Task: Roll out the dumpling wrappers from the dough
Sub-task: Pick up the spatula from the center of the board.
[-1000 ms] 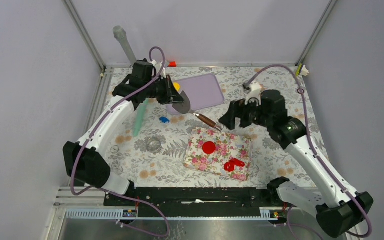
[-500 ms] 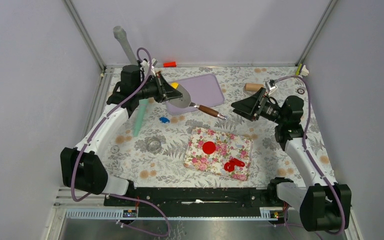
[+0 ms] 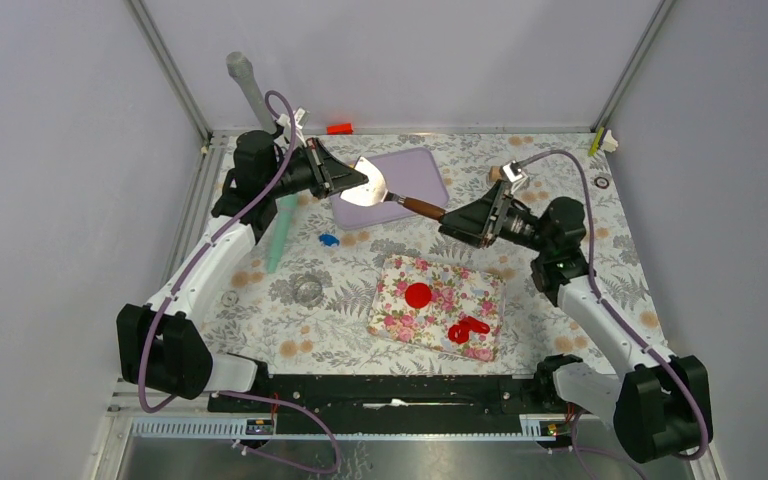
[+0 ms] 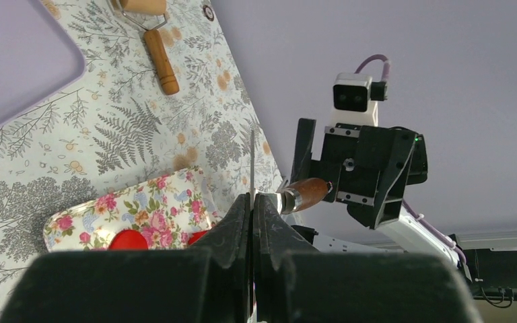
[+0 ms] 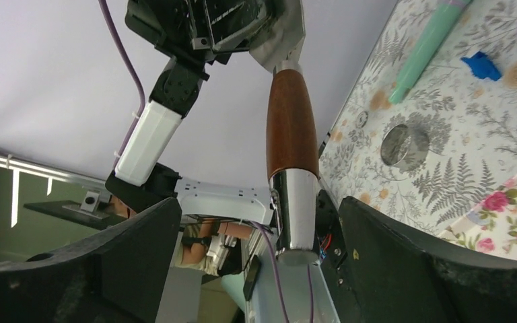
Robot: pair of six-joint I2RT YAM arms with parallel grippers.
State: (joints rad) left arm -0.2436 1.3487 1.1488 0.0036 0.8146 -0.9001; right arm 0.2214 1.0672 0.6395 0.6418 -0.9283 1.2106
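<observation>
The red dumpling wrapper lies flat on the floral board, with ragged red dough scraps to its right. The wrapper also shows in the left wrist view. The yellow wrapper is hidden. My left gripper is shut on the blade of a metal spatula and holds it above the table. The left wrist view shows my left gripper pinching the blade edge-on. My right gripper is open, its fingers either side of the spatula's wooden handle; in the right wrist view, my right gripper does not touch it.
A purple mat lies at the back centre. A wooden rolling pin lies at the back right. A green tool, a small blue piece and a metal ring cutter lie on the left. A red-orange block sits at the back edge.
The left gripper has lifted the spatula off the table and levelled it, handle toward the right arm. The right gripper has risen and turned, so that its open fingers now flank the handle's end.
</observation>
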